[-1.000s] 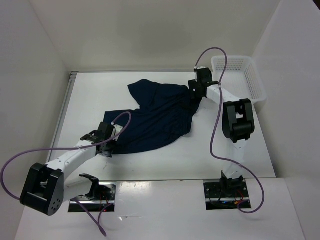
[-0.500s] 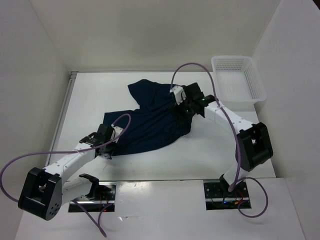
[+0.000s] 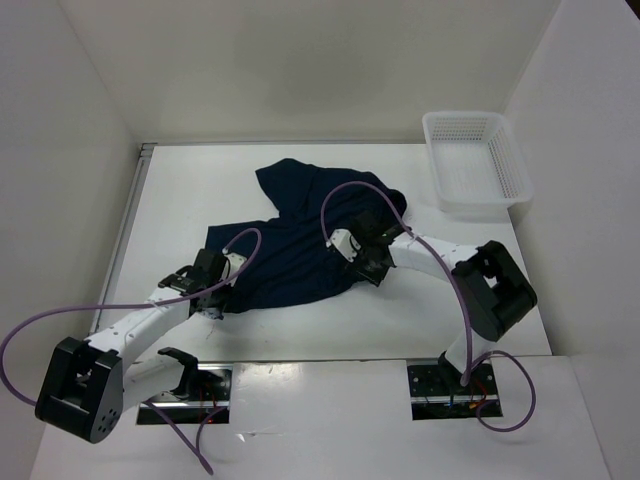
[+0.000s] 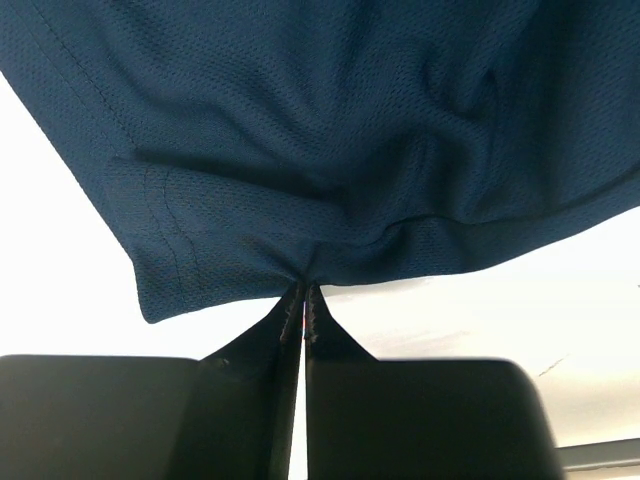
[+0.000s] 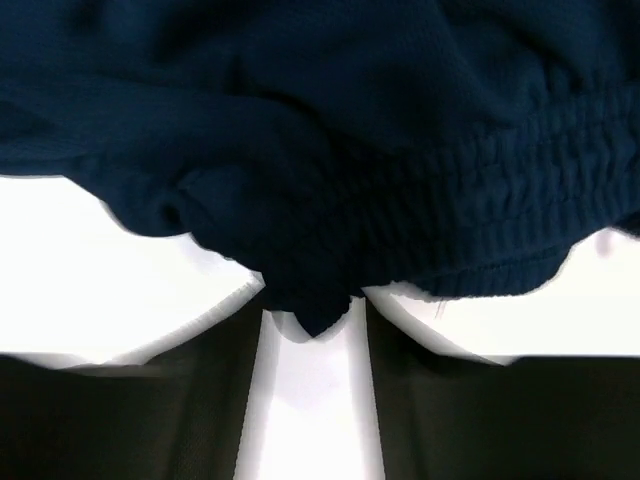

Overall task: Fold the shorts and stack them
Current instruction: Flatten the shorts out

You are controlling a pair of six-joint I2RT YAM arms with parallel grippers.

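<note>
The dark navy shorts (image 3: 300, 235) lie rumpled and partly folded mid-table, elastic waistband gathered at their right.

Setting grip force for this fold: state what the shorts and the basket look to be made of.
The shorts: soft knit fabric, probably polyester mesh, matte navy. The left wrist view shows a fine pinhole weave and a stitched hem, and the waistband is gathered like elastic. The basket: seemingly rigid white plastic, with a moulded grid of openings in its walls and floor.

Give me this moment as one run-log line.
shorts: crumpled, unfolded | left pincer: shut on hem | right pincer: closing on bunched waistband | fold: not done
</note>
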